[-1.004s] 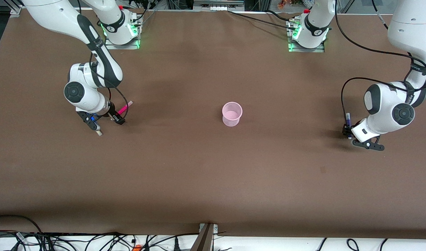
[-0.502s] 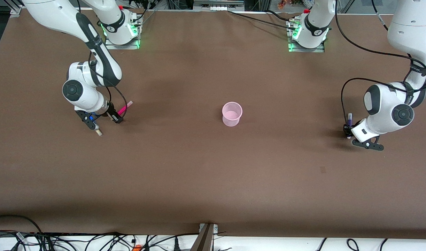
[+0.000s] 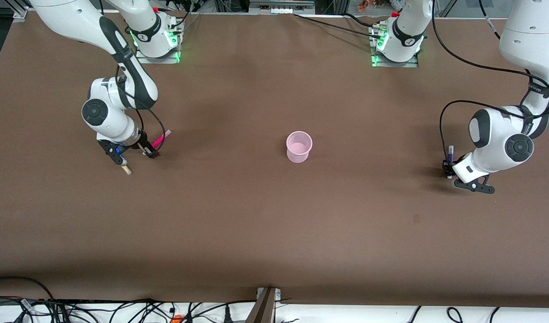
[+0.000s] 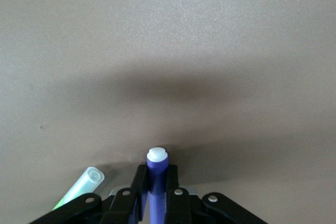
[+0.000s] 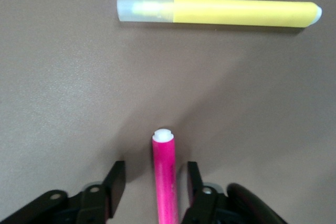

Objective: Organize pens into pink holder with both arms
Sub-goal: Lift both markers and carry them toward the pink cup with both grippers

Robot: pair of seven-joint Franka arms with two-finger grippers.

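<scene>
The left gripper is down at the table near the left arm's end, its fingers clamped against a dark purple-blue pen. The right gripper is low at the right arm's end, fingers apart on either side of a magenta pen with a gap on each side, not yet gripping it.

Four pens show in all, one of each colour. The left wrist view alone shows the light green pen lying just beside the purple one. The right wrist view alone shows the whole yellow pen, lying crosswise near the magenta pen's tip.

One pink cup stands upright mid-table, well apart from both grippers, visible only from the front.
</scene>
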